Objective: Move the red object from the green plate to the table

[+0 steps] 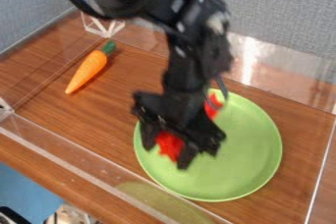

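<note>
Camera view, left to right: an orange carrot [86, 69] lies on the table [53, 110] at ten o'clock from the green plate [250, 154]. Over the plate's nine o'clock edge the gripper [176, 141] has clamped onto the red object [172, 143] (blurred, but pinched between its fingers). Best to lift clear of the rim before travelling sideways, then lower gently onto bare wood.
</note>
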Controlling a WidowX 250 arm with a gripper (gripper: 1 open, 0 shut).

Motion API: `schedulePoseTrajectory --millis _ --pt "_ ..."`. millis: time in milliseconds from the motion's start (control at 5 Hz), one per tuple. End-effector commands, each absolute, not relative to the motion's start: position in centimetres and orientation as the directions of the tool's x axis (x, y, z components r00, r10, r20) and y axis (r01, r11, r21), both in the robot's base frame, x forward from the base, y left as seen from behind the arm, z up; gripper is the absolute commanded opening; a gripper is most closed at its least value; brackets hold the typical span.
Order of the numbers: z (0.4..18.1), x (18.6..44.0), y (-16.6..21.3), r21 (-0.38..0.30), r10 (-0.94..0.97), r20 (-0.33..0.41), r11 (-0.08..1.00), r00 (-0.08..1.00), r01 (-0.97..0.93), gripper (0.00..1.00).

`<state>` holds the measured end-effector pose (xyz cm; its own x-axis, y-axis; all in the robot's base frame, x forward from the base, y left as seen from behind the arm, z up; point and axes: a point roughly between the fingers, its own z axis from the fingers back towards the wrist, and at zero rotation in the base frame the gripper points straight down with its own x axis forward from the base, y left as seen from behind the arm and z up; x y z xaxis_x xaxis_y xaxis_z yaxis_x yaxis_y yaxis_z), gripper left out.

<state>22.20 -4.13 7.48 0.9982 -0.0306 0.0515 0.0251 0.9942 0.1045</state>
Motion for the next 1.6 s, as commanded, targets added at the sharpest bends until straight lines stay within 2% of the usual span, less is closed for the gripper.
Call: schedulePoseTrajectory --millis 0,200,400,600,1200,1400 --pt "10.0 23.4 -0.4 0.111 0.03 0.124 0.993 0.992 -0.044 0.0" --pt "10.7 23.2 3.8 0.114 0.103 0.134 0.986 0.986 -0.118 0.0" --pt "10.4 23.2 5.8 0.109 0.191 0.13 0.973 0.973 -0.205 0.0" --pt "9.4 23.9 6.3 0.091 0.224 0.122 0.968 0.967 -0.235 0.0" --pt "8.3 27.1 9.5 0.055 0.146 0.088 0.987 0.985 -0.151 0.0" --pt "7.7 26.5 10.5 0.045 0.088 0.07 0.995 0.994 -0.091 0.0"
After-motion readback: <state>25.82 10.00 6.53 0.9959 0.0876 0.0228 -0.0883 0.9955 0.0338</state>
